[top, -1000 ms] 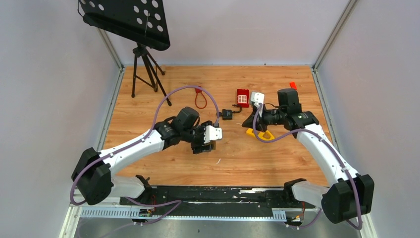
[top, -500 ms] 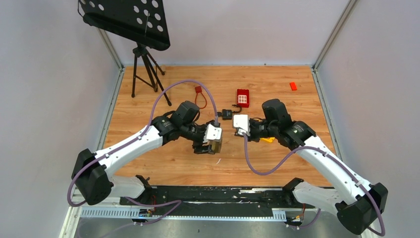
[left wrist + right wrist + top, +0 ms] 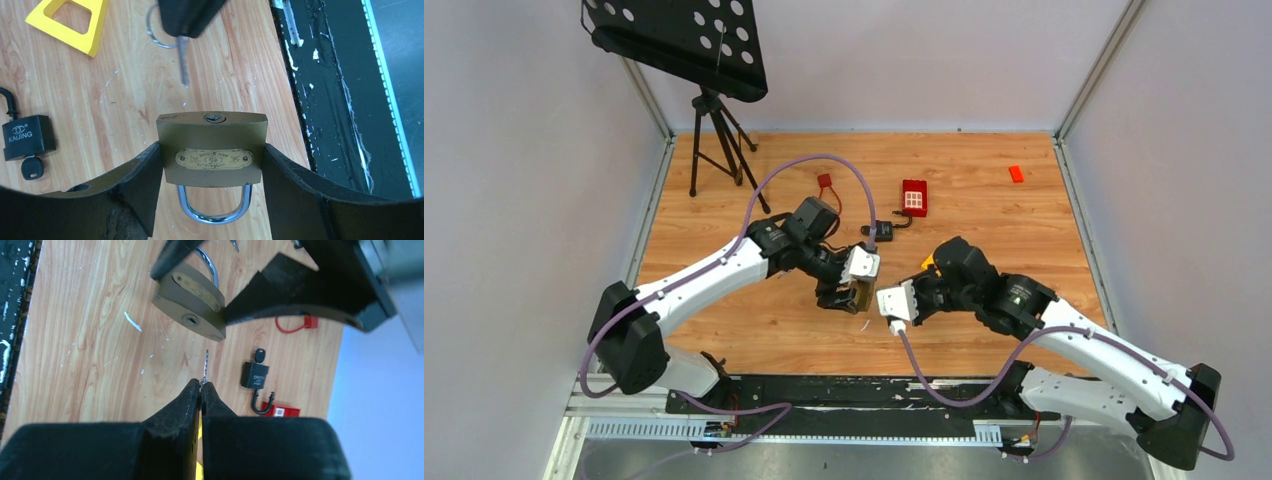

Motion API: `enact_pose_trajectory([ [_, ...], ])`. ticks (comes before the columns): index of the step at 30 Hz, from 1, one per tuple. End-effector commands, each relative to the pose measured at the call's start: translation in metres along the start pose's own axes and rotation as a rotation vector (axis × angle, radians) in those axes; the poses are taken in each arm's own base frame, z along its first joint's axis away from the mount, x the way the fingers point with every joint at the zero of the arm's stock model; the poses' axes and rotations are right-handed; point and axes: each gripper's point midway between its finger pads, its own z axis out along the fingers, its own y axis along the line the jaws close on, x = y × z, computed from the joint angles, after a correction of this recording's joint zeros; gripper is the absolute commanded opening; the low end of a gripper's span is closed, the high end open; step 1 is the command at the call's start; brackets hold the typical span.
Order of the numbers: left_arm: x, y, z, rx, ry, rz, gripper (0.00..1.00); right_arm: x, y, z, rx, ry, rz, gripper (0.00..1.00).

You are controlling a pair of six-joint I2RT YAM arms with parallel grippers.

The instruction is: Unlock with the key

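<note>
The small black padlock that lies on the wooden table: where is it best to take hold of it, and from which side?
Probably by its square body, from above, closing on the two bare side faces. The small black padlock lies flat on the wooden table; its black-headed key sticks out of one end and its shackle out of the other.

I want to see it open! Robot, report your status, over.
Left claw clamped on padlock, keyhole toward key. Right claw shut on key, tip short of keyhole. Nothing between.
</note>
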Motion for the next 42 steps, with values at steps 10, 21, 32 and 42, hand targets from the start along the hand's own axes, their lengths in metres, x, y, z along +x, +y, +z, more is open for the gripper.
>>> enact_pose_trajectory([
  [10,-0.037,0.011,-0.008,0.114,-0.053,-0.042,0.00,-0.008,-0.017,0.001,0.304,0.081,-0.378,0.00],
  [21,-0.035,0.012,-0.004,0.151,-0.034,-0.082,0.00,-0.013,-0.016,0.004,0.339,0.084,-0.440,0.00],
  [32,-0.028,0.018,-0.003,0.133,-0.013,-0.078,0.00,-0.021,-0.003,0.001,0.255,0.046,-0.395,0.00],
  [42,-0.029,0.020,-0.003,0.131,-0.016,-0.081,0.00,-0.027,0.002,0.003,0.214,0.020,-0.375,0.00],
])
